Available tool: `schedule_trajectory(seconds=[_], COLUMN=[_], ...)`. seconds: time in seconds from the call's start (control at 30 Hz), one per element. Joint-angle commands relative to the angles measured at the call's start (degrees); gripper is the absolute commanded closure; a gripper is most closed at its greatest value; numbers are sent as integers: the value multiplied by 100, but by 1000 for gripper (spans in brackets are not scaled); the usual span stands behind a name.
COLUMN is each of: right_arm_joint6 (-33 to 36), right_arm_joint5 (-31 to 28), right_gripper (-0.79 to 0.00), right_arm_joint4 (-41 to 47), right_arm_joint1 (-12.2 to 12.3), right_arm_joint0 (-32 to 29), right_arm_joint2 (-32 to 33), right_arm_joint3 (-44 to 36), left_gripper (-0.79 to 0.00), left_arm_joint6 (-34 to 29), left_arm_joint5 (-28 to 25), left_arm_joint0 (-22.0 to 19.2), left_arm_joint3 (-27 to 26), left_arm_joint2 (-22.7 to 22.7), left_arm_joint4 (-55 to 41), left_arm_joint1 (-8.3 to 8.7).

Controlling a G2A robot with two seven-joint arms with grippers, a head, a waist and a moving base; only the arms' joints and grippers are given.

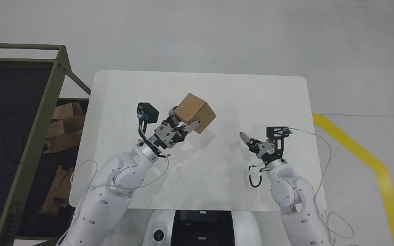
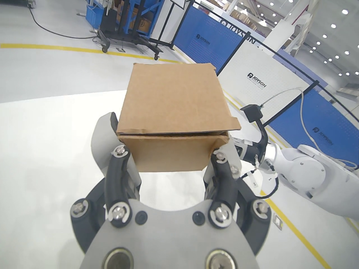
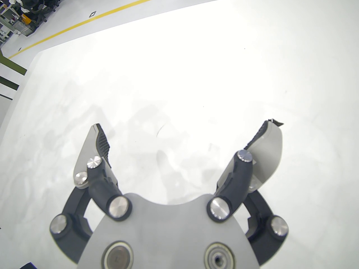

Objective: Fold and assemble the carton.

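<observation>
One carton (image 2: 171, 96) sits clamped in the left pincer (image 2: 169, 144); the right pincer (image 3: 185, 126) gapes wide.

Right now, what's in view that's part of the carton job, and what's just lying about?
Job: carton, held by left gripper; right gripper, open, empty.
Lying about: loose cardboard in the green-framed bin beside the table.
</observation>
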Motion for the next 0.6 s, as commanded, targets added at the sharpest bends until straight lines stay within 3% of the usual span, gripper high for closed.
schedule_trajectory(seconds=[0.0,0.57], right_arm_joint6=[0,0], right_arm_joint5=[0,0], right_gripper=[-785,-785], right_arm_joint4=[0,0], right_arm_joint1=[0,0], right_arm_joint0=[0,0], right_arm_joint2=[0,0], right_arm_joint3=[0,0], left_gripper=[0,0], left_arm_joint6=[-168,-2202], left_arm_joint5=[-48,-1125], left_arm_joint0=[-56,-369], left_arm_joint3=[-47,-22], left_arm_joint2=[5,-176], left_arm_joint4=[-464,-4560], left_arm_joint1=[-8,70])
